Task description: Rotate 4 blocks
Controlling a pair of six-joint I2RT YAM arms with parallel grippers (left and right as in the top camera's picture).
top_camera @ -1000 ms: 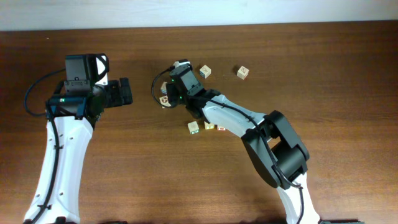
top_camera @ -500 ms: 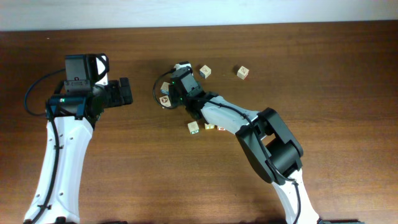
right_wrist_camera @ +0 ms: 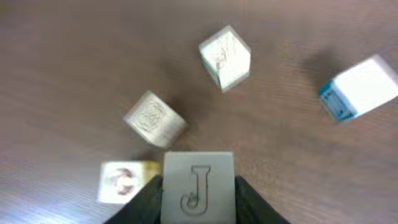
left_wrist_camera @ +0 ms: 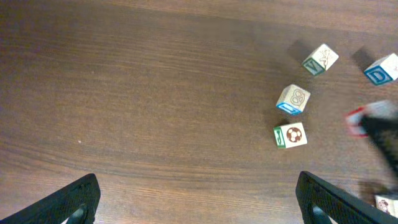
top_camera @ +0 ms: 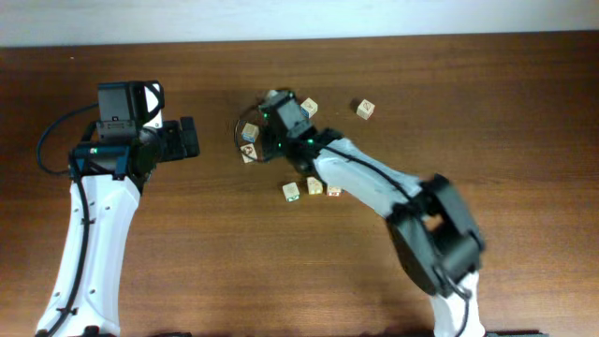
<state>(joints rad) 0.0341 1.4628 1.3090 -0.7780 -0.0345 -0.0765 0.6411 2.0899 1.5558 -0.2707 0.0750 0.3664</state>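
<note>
Progress: right jaws clamp the J block (right_wrist_camera: 198,185), one rotation apparently under way, completed count indeterminable; left jaws fully open, empty, well apart from it.

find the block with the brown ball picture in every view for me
overhead: ball block left of centre, small
left wrist: ball block right of centre
right wrist: ball block at bottom left, blurred
shared landmark: the loop-pattern block next to it in each view
</note>
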